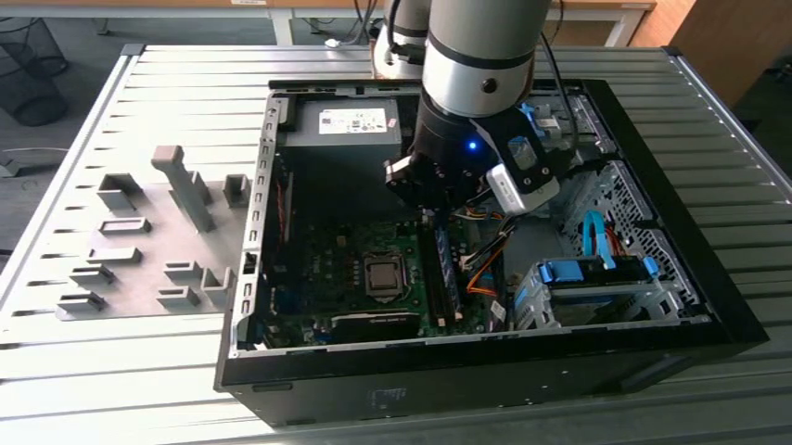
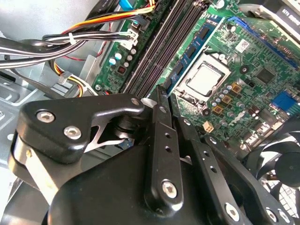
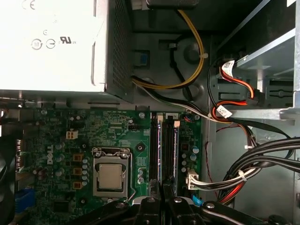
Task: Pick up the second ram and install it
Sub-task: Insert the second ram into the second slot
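The claw (image 2: 165, 93) is pressed together: in the second wrist view its 2 black fingers (image 2: 158, 140) run side by side and narrow to a common tip with no gap to be seen. That tip sits right at the near end of the second ram (image 2: 190, 51), touching it or all but touching; I cannot tell whether the board's edge is nipped between the fingers or merely pushed on from above.

The second ram stands on edge in a slot of the motherboard (image 2: 253, 61), its blue face and black chips turned toward the processor socket (image 2: 206, 77) just beside it. On its other side run the dark memory slots (image 2: 159, 47).

In the exterior view the arm reaches down into the open computer case (image 1: 495, 371), with the claw (image 1: 431, 218) at the far end of the second ram (image 1: 447, 278), which runs lengthwise away from it toward the case's near wall.

In the first wrist view the claw (image 3: 161, 199) lines up with the slots (image 3: 153, 154). A bundle of black, red and yellow cables (image 3: 253, 159) crowds the board's edge near the slots. The power supply (image 3: 51, 42) lies beyond the slots' far ends.

Grey fixture blocks (image 1: 148, 250) stand on the table (image 1: 124, 371) outside the case, at the exterior view's left
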Controlling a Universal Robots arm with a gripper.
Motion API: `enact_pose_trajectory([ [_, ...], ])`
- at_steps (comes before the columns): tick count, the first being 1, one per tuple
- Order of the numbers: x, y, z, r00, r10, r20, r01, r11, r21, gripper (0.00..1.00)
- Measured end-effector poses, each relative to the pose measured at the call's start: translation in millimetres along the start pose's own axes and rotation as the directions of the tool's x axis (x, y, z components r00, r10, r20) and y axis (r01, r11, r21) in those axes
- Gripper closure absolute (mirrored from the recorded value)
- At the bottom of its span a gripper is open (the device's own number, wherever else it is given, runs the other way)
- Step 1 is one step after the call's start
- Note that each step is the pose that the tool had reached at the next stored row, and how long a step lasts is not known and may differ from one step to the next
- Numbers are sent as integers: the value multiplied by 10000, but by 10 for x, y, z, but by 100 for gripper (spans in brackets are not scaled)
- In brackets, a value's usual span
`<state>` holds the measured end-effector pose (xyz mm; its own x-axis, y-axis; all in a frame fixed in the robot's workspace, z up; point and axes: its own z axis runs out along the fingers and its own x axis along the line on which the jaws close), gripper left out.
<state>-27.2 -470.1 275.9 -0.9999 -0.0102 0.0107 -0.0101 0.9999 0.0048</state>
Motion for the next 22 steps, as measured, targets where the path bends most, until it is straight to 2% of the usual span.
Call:
enact_pose_trajectory([
  [11, -1, 1, 15, 10000, -1, 2, 1, 10000, -6, 86],
  [18, -1, -7, 69, 9999, 116, 1, -116, 9999, -7, 86],
  [22, -2, -13, 128, 9999, 118, 1, -118, 9999, -9, 86],
])
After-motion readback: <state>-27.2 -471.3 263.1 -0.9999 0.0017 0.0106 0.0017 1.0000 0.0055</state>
